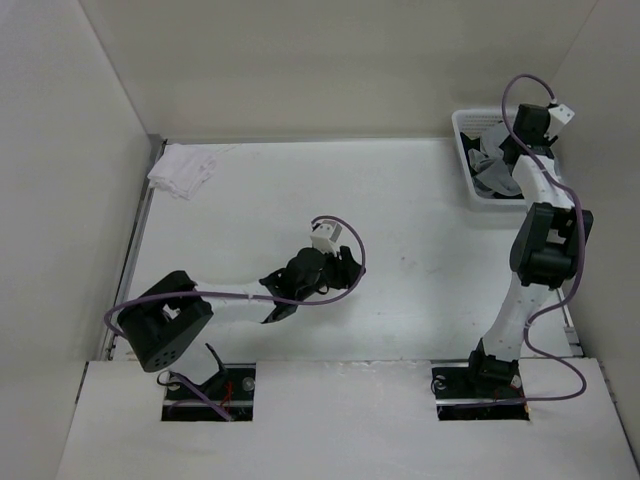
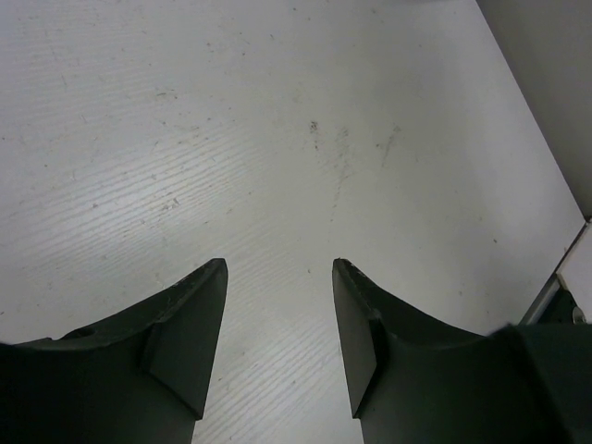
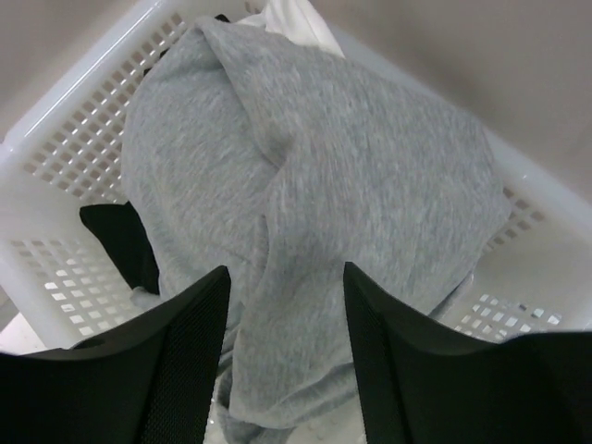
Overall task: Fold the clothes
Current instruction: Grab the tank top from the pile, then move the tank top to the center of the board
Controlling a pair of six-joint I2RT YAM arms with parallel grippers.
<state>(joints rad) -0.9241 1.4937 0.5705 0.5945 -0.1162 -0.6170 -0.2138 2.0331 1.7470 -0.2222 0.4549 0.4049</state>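
The work surface is a white table enclosed by plain white walls on the far side and on both flanks. Faint scuffs mark the table top in the left wrist view.

The left gripper hangs over bare table near the centre. Its jaws stand apart and nothing lies between them.

A white perforated basket sits at the far right corner of the table. The right arm reaches forward into this basket. The right gripper is positioned directly above the contents, jaws apart, with a raised fold of fabric running up between the two fingers. Whether the fingers touch the fabric cannot be determined.

The clothes, a light grey knit top, lie crumpled in the basket and cover most of its interior. A black garment shows beneath the grey fabric on the left side, and a white garment shows at the far edge.

A white cloth bundle rests at the far left corner of the table, well apart from both arms.
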